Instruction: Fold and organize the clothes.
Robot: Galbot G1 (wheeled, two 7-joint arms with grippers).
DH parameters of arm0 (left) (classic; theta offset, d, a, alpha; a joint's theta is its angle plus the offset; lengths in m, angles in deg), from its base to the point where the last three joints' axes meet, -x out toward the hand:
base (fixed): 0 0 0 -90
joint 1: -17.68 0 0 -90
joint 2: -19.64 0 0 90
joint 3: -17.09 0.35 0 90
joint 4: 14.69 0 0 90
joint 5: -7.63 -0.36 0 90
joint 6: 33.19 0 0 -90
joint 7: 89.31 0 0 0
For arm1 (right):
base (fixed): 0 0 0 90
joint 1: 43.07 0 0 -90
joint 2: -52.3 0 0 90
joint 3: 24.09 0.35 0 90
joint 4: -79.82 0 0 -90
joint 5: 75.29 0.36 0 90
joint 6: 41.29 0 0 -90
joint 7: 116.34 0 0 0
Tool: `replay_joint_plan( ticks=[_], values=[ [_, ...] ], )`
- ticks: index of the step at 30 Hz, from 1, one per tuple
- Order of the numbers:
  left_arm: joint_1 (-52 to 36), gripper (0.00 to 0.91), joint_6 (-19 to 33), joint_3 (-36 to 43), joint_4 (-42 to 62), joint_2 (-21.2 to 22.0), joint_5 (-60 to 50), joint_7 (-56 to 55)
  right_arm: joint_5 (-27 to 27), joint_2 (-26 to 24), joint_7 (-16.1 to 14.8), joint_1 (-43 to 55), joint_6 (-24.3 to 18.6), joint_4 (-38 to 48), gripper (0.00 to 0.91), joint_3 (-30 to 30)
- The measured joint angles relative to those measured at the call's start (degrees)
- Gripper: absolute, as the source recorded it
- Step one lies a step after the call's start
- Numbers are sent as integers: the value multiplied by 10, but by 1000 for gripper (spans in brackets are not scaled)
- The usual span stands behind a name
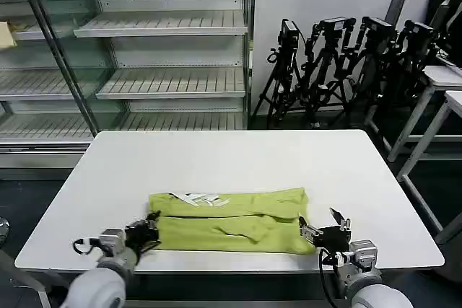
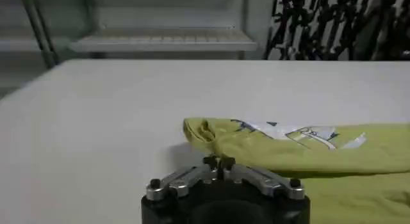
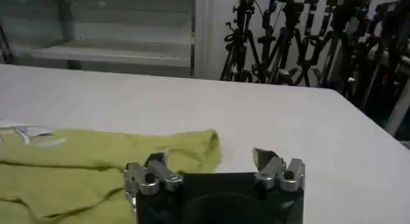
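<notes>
One lengthwise fold was judged done on the T-shirt (image 1: 229, 221), laid as a long band near the tabletop (image 1: 238, 160) front edge, while crosswise folds remained; left gripper (image 1: 151, 231) fingers were closed on nothing, right gripper (image 1: 320, 226) fingers spread empty.

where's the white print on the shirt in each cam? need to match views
Head view: white print on the far folded edge of the T-shirt, toward the left gripper.
Left wrist view: print on top of the folded band, beyond the shut fingers.
Right wrist view: a sliver of print at the picture's edge.
Shared landmark: white table.
</notes>
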Motion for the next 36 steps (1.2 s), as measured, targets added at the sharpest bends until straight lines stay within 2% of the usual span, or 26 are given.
replay_joint_plan(
  ticks=[12, 18, 25, 36],
  values=[
    [26, 10, -11, -136, 29, -140, -76, 80, -4, 0, 2, 4, -3, -5, 907, 6],
    [26, 10, -14, -154, 5, -173, -56, 90, -5, -3, 2, 2, -4, -11, 907, 16],
    [17, 10, -14, -124, -54, -169, 1, 86, -5, -5, 1, -7, -4, -18, 907, 35],
    [-29, 10, -14, -2, -77, -108, 35, 62, -3, -12, 2, -24, -3, -39, 907, 62]
  ],
)
